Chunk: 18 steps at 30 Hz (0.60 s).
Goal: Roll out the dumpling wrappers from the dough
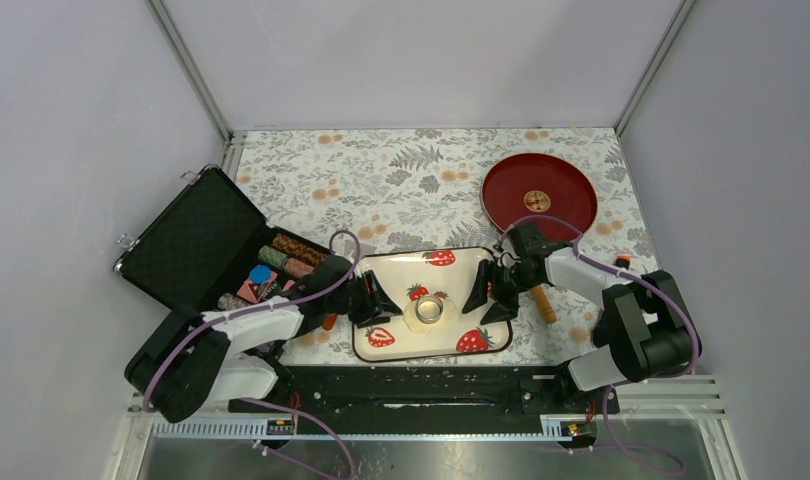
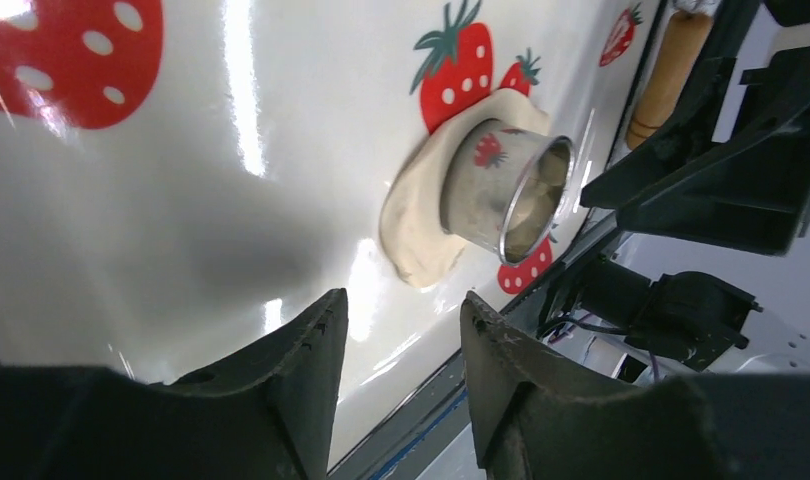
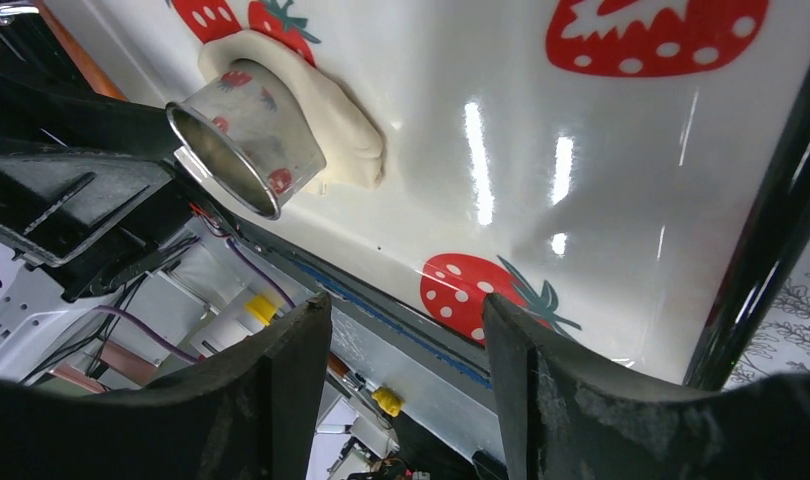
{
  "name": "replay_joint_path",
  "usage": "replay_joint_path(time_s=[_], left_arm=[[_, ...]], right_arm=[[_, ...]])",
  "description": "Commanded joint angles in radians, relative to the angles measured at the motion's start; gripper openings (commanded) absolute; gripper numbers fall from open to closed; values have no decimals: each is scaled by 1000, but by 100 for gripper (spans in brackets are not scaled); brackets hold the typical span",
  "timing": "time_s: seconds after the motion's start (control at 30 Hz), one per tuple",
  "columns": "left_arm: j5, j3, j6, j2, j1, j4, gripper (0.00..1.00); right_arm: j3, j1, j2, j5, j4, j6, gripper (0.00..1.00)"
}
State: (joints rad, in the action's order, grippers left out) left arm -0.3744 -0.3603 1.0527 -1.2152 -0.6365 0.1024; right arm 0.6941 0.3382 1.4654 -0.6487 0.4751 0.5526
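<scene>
surface: table (image 1: 401, 170) under a floral cloth of grey ferns and orange blossoms, filling the middle of the top view; plain pale lilac walls (image 1: 81, 120) close it in at the left, right and top of the frame, with metal posts in the two far corners. lower centre: glossy white strawberry tray (image 1: 461, 265) with a dark rim. on it, low and just left of its centre: the dough (image 2: 416, 230), a small flattened pale-cream sheet, with a metal ring cutter (image 2: 501, 185) standing upright on it and dough showing around its base. upper right: red plate (image 1: 511, 190), gold emblem at its centre. left: open black case (image 1: 191, 245) holding coloured pieces too small to name. right of the tray: wooden roller (image 1: 541, 303) lying on the cloth, partly hidden by the right arm. left gripper (image 2: 403, 320): over the tray's left edge, jaws partly apart, nothing between them. right gripper (image 3: 406, 320): over the tray's right side, jaws parted, holding nothing. neither touches the dough.
</scene>
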Motion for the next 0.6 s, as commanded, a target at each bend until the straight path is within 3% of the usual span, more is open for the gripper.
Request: replay_joint_path(time_s=[0.0, 0.27, 0.57], left_arm=[[-58, -6, 34, -74, -6, 135, 44], [24, -22, 132, -135, -91, 96, 36], [122, 2, 236, -174, -119, 131, 34]], right_arm=[[-23, -2, 7, -11, -41, 16, 64], [-38, -1, 9, -9, -51, 16, 64], [-36, -2, 9, -20, -49, 13, 63]])
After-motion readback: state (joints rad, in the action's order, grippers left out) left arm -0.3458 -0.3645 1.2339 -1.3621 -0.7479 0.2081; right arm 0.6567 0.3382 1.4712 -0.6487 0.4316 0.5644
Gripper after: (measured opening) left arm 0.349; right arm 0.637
